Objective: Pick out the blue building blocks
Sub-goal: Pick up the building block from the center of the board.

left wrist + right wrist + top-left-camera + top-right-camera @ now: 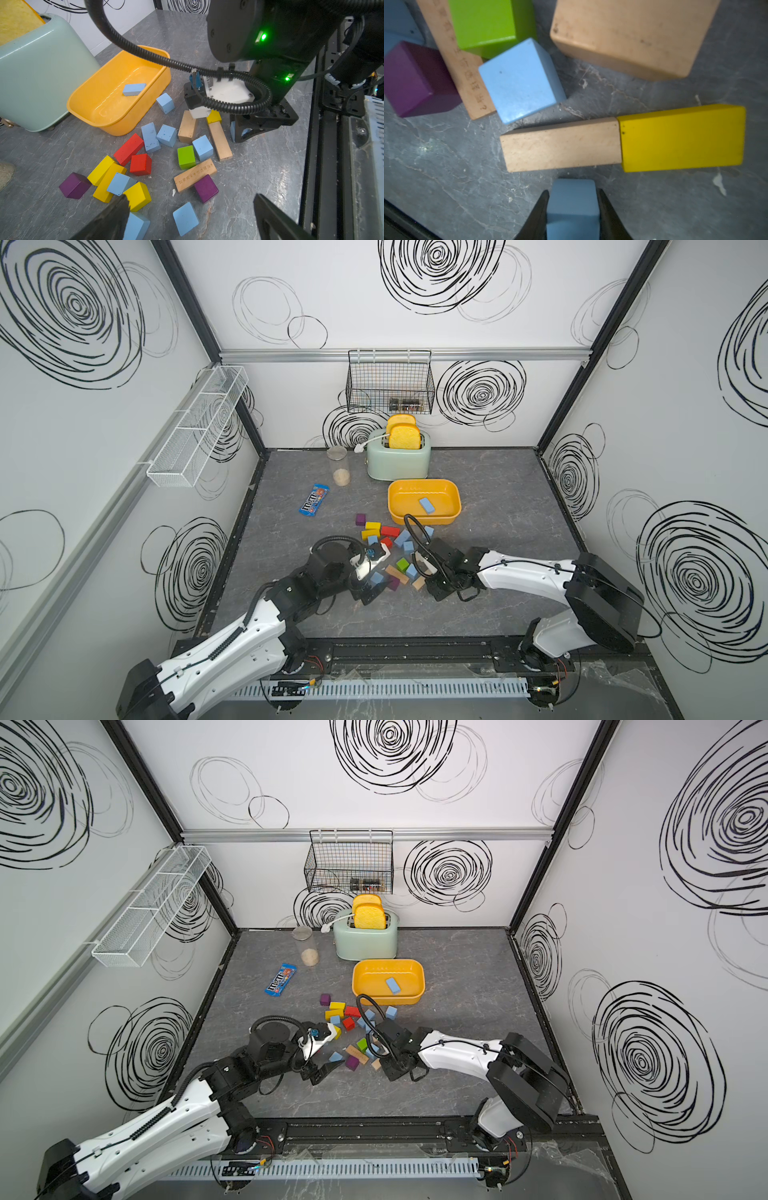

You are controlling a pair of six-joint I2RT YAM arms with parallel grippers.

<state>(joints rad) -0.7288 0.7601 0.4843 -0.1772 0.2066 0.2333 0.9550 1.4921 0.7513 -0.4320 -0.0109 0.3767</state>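
Left gripper (191,198): jaws spread wide and holding nothing, over the heap's near-left end. A matte light-blue cube (185,218) sits on the grey marbled tabletop (519,510) under the gap, not touched.

Right gripper (573,191): clamped on a second light-blue cube (572,205) at the heap's near-right fringe, fingers on two opposite faces. Can't tell if it's off the surface. Just ahead of it, a plain-wood bar (560,145) butts end-to-end against a yellow oblong block (681,137).

The heap is mid-tabletop, with more blue cubes mixed among red, yellow, green and purple blocks. A loose light-blue oblong brick (150,137) touches a blue cube, one end toward the tub. Bare surface runs from the heap to the right edge.

Farther back is an orange-yellow plastic tub (415,489). A flat light-blue brick (427,505) lies inside it, long axis diagonal to the walls.
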